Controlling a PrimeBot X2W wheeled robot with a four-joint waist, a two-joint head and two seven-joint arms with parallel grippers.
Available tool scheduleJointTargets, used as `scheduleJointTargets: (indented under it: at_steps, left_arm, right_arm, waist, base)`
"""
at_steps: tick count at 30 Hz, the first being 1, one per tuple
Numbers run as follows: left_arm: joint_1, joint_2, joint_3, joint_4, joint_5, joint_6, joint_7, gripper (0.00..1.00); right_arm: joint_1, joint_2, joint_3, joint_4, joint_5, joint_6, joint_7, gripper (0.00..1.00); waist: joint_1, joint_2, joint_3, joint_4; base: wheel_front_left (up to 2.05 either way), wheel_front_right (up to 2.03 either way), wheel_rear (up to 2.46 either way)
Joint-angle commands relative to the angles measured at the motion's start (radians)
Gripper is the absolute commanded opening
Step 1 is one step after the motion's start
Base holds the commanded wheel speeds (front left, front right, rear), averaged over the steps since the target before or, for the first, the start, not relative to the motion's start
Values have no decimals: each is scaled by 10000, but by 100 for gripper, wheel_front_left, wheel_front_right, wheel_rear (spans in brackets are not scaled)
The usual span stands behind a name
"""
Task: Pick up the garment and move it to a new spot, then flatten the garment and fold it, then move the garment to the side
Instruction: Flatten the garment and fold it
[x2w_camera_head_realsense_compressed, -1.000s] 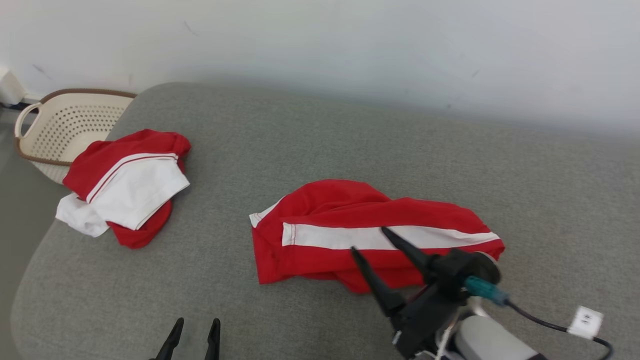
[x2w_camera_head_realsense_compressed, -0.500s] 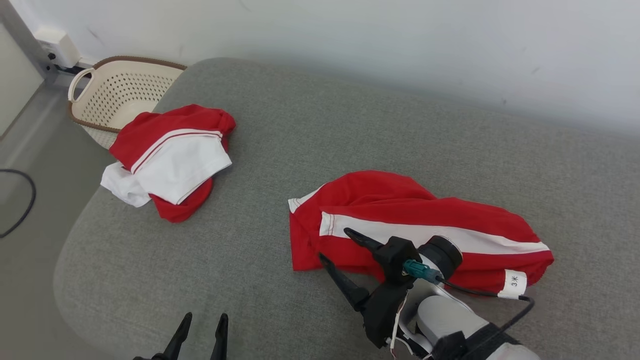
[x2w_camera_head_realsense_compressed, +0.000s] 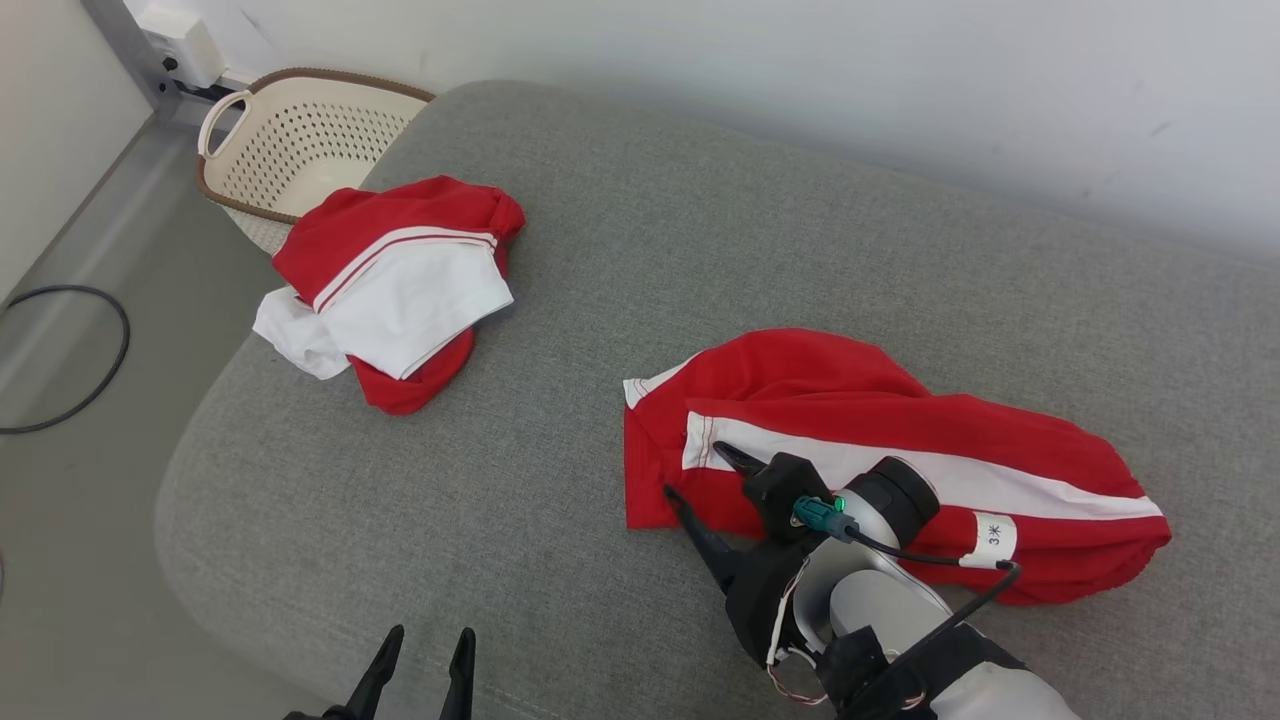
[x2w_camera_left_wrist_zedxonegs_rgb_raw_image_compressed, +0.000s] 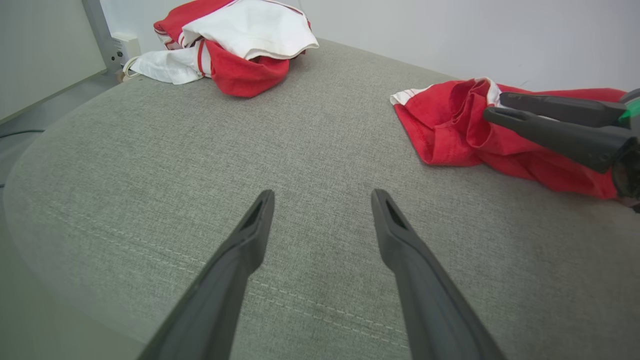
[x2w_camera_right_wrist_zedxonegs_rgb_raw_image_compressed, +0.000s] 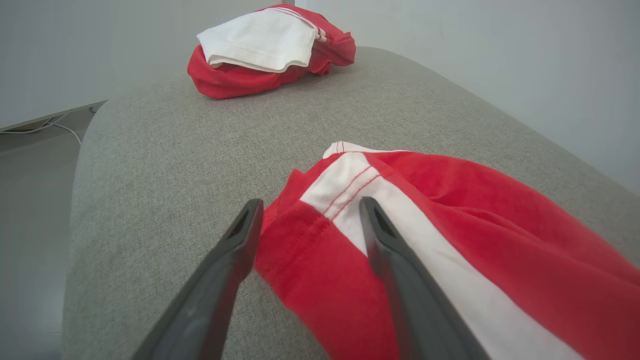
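A crumpled red garment with a white stripe lies on the grey cushion, right of the middle. My right gripper hangs open low over its near left corner, one finger over the stripe and one at the hem. In the right wrist view the garment lies under and between the open fingers of that gripper, not pinched. My left gripper is open near the cushion's front edge, well left of the garment. The left wrist view has it over bare fabric, with the garment and the right gripper to the right.
A second red and white clothing pile sits at the cushion's far left corner. Behind it stands a cream perforated basket on the floor. A black cable loops on the floor to the left. A white wall runs behind the cushion.
The head camera has turned, so the whole picture shifted right. My right gripper has moved from above the garment's middle to its near left corner, staying open. The left gripper has shifted slightly left.
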Motion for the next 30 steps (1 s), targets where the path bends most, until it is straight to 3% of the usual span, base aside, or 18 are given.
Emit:
scheduleJointTargets:
  at_steps: [1,2,3,18,19,20,30]
  left_arm:
    - [-150,3,18,-7,-80,40,-42,100]
    - [-179,5,15,-21,-82,41,-42,100]
    - [-195,5,12,-38,-91,46,-43,100]
    - [-45,5,-24,-44,-86,55,-42,100]
    - [-31,5,-20,-55,-89,63,-42,100]
    - [-11,5,-12,-58,-85,66,-42,100]
    - [-144,5,-287,-3,-165,-8,-42,100]
  right_arm:
    - [-54,155,-258,299,-298,1,-49,33]
    - [-54,197,-353,334,-338,1,-50,8]
    - [-50,227,-439,344,-414,1,-49,0]
    - [221,344,-1618,-484,-935,1,-50,0]
    - [281,337,-1808,-486,-1052,1,-48,33]
    - [394,333,-1974,-440,-1109,1,-38,100]
    - [319,363,-2405,77,-1672,1,60,100]
  waist:
    - [-1,0,122,144]
    - [-1,0,146,171]
    - [-1,0,169,198]
    - [-1,0,273,276]
    - [-1,0,260,267]
    - [-1,0,242,254]
    - [-1,0,290,467]
  base:
    - [0,0,0]
    - [0,0,0]
    - [0,0,0]
    - [0,0,0]
    - [0,0,0]
    - [0,0,0]
    - [0,0,0]
